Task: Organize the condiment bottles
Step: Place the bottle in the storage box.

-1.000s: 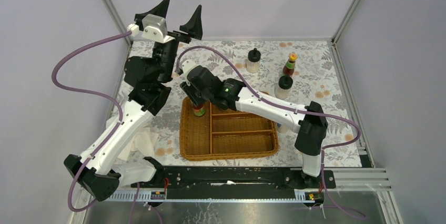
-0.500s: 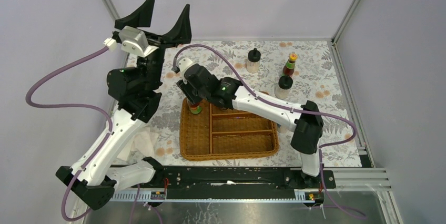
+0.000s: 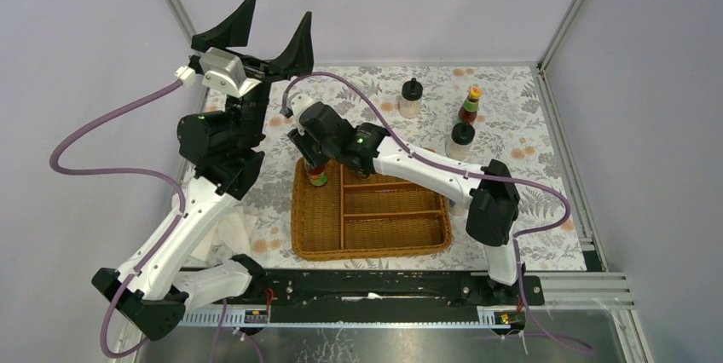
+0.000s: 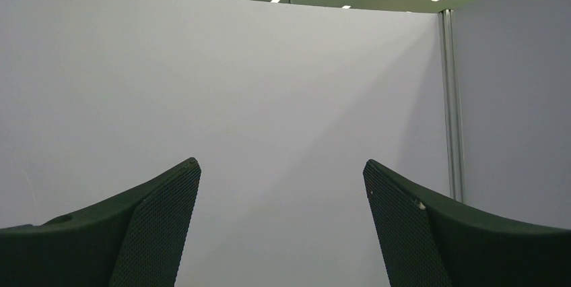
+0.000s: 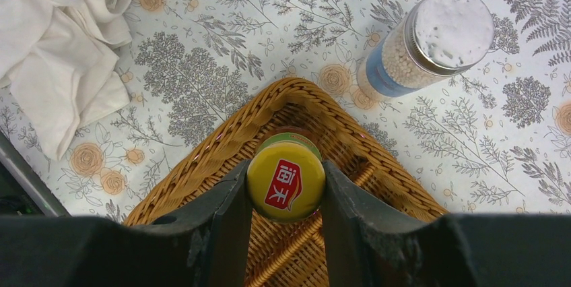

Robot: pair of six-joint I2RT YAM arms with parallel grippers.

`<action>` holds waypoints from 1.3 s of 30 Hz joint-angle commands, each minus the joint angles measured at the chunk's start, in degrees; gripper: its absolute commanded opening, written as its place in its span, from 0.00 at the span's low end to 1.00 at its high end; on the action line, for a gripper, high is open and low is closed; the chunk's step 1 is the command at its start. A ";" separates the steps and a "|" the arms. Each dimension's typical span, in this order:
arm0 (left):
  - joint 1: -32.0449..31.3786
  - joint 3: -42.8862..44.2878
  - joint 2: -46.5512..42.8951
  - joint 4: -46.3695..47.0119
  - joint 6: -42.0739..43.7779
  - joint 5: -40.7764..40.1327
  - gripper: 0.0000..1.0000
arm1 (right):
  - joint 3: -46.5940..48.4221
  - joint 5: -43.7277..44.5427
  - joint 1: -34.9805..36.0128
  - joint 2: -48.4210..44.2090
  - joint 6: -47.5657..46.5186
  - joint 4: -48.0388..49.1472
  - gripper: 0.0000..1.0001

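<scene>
Both right gripper jaws clamp the yellow-capped bottle, red sticker reading 海天, at the basket's far-left corner; left gripper gapes wide, empty.

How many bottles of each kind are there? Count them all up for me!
Yellow-capped bottles: 2
Black-lidded cream jars: 2
Silver-lidded shaker: 1
Total: 5 bottles in view

Overhead from behind, left wrist faces wall, right wrist close over shared basket
</scene>
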 commanded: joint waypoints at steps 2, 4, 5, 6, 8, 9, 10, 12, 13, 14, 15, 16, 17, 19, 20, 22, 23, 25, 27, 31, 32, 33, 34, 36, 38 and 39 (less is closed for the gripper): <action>-0.40 -1.13 -0.41 3.77 1.68 0.71 0.96 | 3.79 -1.10 -1.13 -1.35 0.30 6.46 0.00; -0.38 -1.32 -0.39 4.05 1.77 0.71 0.96 | 3.80 -1.25 -1.30 -1.21 0.38 6.41 0.00; -0.39 -1.40 -0.34 4.13 1.81 0.72 0.96 | 3.80 -1.27 -1.36 -1.14 0.40 6.41 0.00; -0.40 -1.44 -0.24 4.17 1.84 0.71 0.96 | 3.80 -1.31 -1.44 -1.05 0.52 6.38 0.00; -0.40 -1.44 -0.15 4.31 1.89 0.70 0.96 | 3.73 -1.40 -1.56 -0.95 0.57 6.17 0.00; -0.41 -1.46 -0.09 4.40 1.88 0.70 0.96 | 3.65 -1.42 -1.65 -0.95 0.69 6.15 0.00; -0.36 -1.48 -0.08 4.49 1.94 0.70 0.96 | 3.50 -1.50 -1.75 -0.95 0.76 6.16 0.00; -0.40 -1.59 0.00 4.63 1.99 0.78 0.96 | 3.28 -1.62 -1.87 -0.95 0.98 6.24 0.00; -0.41 -1.58 0.04 4.67 2.01 0.81 0.96 | 3.20 -1.64 -1.92 -0.88 1.06 6.24 0.00; -0.36 -1.50 0.11 4.78 2.02 0.80 0.96 | 3.13 -1.76 -1.93 -0.87 1.11 6.24 0.00; -0.40 -1.50 0.07 4.85 2.05 0.84 0.96 | 3.03 -1.87 -1.93 -0.86 1.14 6.21 0.00; -0.39 -1.47 0.16 4.91 2.09 0.88 0.96 | 2.90 -1.92 -2.00 -0.79 1.26 6.23 0.00; -0.39 -1.48 0.05 5.01 2.13 0.92 0.96 | 2.85 -1.93 -2.02 -0.78 1.32 6.21 0.00; -0.41 -1.45 0.03 5.03 2.18 1.09 0.96 | 2.67 -2.06 -2.04 -0.73 1.52 6.32 0.00; -0.41 -1.34 -0.01 5.03 2.14 1.14 0.96 | 2.56 -2.11 -2.02 -0.69 1.62 6.31 0.00; -0.41 -1.27 0.01 5.09 2.21 1.23 0.96 | 2.35 -2.23 -2.04 -0.69 1.76 6.39 0.00; -0.39 -1.28 0.02 5.11 2.28 1.30 0.96 | 2.17 -2.27 -2.11 -0.69 1.79 6.52 0.00; -0.40 -1.23 -0.07 5.04 2.24 1.32 0.96 | 1.90 -2.40 -2.11 -0.64 1.94 6.61 0.00; -0.40 -1.21 -0.06 5.07 2.25 1.33 0.96 | 1.63 -2.36 -2.11 -0.69 2.04 6.67 0.00; -0.35 -1.43 -0.23 5.03 2.36 1.43 0.96 | 1.19 -2.41 -2.06 -0.78 2.09 6.85 0.00; -0.35 -1.47 -0.25 5.03 2.33 1.41 0.96 | 1.04 -2.41 -2.10 -0.85 2.19 6.92 0.00; -0.39 -1.49 -0.26 5.03 2.31 1.41 0.96 | 0.93 -2.48 -2.17 -0.82 2.20 6.98 0.00; -0.40 -1.53 -0.19 5.09 2.37 1.41 0.96 | 0.75 -2.50 -2.21 -0.78 2.32 6.94 0.00; -0.36 -1.57 -0.23 5.13 2.47 1.47 0.96 | 0.52 -2.45 -2.20 -0.78 2.41 6.98 0.00; -0.38 -1.59 -0.23 5.20 2.45 1.50 0.96 | 0.18 -2.57 -2.19 -0.82 2.46 7.07 0.00; -0.39 -1.67 -0.23 5.25 2.42 1.56 0.96 | 0.05 -2.59 -2.22 -0.84 2.50 7.05 0.00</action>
